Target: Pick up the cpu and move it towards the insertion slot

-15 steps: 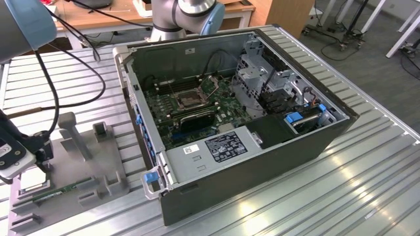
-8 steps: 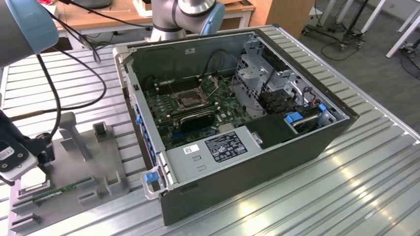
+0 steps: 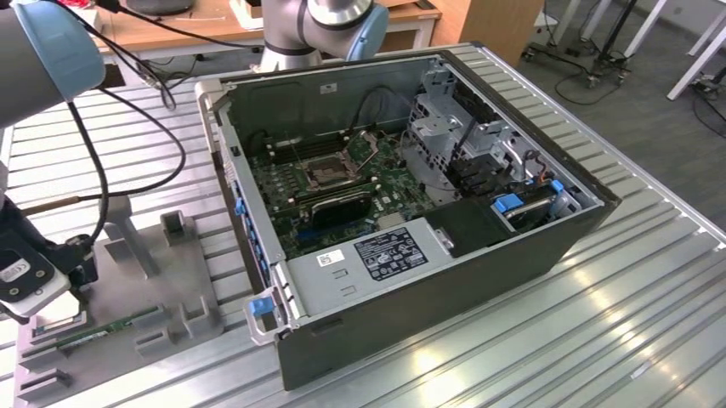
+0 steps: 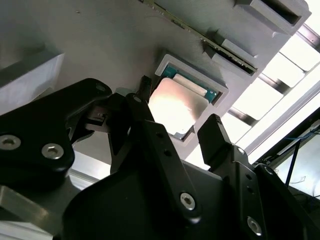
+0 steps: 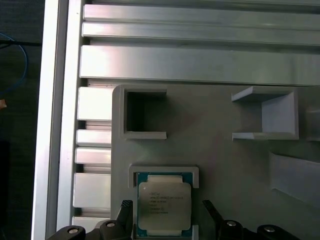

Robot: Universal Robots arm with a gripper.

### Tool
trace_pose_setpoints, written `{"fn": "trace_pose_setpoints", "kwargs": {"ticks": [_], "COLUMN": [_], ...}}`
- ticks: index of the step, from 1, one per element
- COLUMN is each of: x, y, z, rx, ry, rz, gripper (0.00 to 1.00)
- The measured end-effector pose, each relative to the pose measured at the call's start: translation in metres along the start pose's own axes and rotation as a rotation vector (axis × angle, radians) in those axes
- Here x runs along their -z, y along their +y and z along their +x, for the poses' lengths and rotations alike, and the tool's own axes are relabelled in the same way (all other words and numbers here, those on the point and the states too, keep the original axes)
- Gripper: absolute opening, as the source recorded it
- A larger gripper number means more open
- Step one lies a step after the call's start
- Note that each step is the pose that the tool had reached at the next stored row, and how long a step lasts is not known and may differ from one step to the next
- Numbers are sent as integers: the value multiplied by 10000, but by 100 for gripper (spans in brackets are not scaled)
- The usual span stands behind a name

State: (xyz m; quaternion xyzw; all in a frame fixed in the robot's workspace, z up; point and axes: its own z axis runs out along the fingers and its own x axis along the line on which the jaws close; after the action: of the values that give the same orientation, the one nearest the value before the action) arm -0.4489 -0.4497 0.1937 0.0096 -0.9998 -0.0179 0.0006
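The gripper (image 4: pixel 178 102) is spread open, its two black fingers (image 4: pixel 212 131) standing on either side of the cpu (image 5: pixel 164 204) with a gap on each flank; nothing is clasped yet. The cpu lies flat, silver lid up, in a shallow square pocket of the grey fixture plate (image 5: pixel 210 125). In the exterior view that plate (image 3: pixel 170 285) sits at about eight o'clock from the open computer case (image 3: pixel 454 280). The insertion slot (image 3: pixel 325 170) lies inside the case on the green board, toward two o'clock from the plate and well apart from it.

By my judgement the chip is light, thin and rigid. Its smooth lid is likely slippery and its underside delicate. The best hold is on two opposite edges, kept level and squeezed gently.
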Motion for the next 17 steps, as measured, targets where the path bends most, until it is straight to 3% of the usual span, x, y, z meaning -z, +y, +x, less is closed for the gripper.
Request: {"fn": "trace_pose_setpoints", "kwargs": {"ticks": [17], "x": [-81], "y": [-3], "z": [0], "rx": [0], "ry": [-2], "rz": [-1], "gripper": [65]}}
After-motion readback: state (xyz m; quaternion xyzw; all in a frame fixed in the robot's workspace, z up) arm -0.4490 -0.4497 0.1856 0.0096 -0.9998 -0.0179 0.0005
